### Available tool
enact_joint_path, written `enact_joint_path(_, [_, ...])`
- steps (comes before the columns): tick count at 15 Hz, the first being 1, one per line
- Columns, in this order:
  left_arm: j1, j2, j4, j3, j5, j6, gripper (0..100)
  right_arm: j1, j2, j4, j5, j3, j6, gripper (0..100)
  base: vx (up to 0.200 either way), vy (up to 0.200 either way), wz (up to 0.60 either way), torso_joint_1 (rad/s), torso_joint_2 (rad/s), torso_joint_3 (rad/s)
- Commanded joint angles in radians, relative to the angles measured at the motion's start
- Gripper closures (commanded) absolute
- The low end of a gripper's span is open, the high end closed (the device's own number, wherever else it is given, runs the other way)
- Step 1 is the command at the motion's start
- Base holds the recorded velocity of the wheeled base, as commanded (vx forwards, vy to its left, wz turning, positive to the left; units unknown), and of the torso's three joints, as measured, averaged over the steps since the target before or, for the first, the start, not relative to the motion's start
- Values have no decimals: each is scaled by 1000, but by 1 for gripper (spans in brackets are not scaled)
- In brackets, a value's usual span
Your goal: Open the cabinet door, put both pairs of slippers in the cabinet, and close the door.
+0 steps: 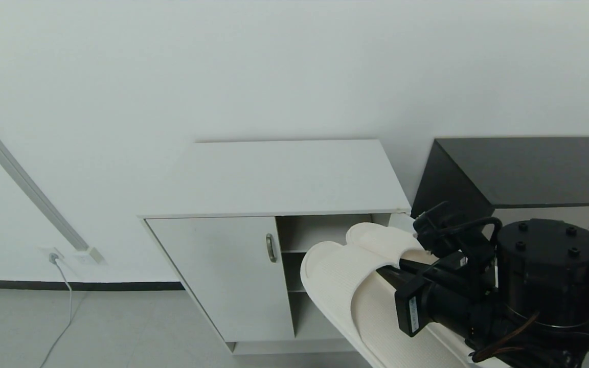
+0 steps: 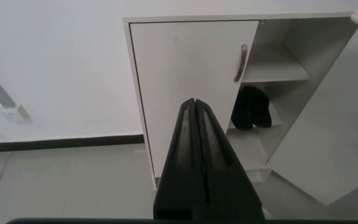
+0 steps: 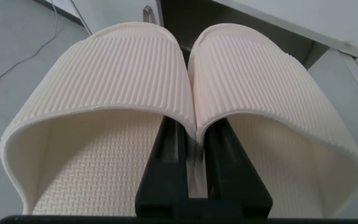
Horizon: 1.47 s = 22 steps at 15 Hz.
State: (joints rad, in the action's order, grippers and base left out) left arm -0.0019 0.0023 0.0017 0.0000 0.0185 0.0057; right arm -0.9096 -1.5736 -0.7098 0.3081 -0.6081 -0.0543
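**A:** Entry, nearest first. What sits lower right in the head view?

**B:** The right gripper (image 1: 402,267), carrying the cream slippers (image 1: 335,286). The pair is side by side, toes pointing up-left toward the cabinet opening.

**A:** Grip state, right wrist view?

**B:** One finger (image 3: 169,162) goes inside each slipper. The adjoining inner edges of the two slippers are pinched between the fingers. Ribbed straps arch over the upper half of that frame.

**A:** Left gripper?

**B:** The left gripper (image 2: 195,102) rises from bottom centre of its wrist view. Its fingers are pressed together with only a thin seam between them, and they hold nothing.

**A:** Next out, the cabinet?

**B:** The white cabinet (image 1: 284,179) is at centre of the head view. Its left door (image 1: 223,276) is closed, with a metal handle (image 1: 270,248) at its right edge. The right door (image 2: 328,143) is swung open, at the right of the left wrist view. In the open compartment the black slippers (image 2: 252,109) lie on the middle shelf (image 2: 247,140).

**A:** Farthest?

**B:** A white wall. A wall socket (image 1: 51,254) with a cable is at lower left, and a black tabletop (image 1: 529,168) is at the right edge.
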Motion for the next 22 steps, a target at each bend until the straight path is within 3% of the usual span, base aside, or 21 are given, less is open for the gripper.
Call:
enact_joint_path(1, [0, 1, 0, 0, 0, 0, 100, 0, -17, -16, 0, 11, 1, 100, 0, 0, 0, 0, 0, 0])
enact_joint_path(7, [0, 1, 0, 0, 0, -1, 100, 0, -23, -28, 0, 14, 1, 100, 0, 0, 0, -150, 350, 193])
enact_joint_path(22, [0, 1, 0, 0, 0, -1, 100, 0, -34, -30, 0, 19, 1, 100, 0, 0, 0, -210, 526, 316])
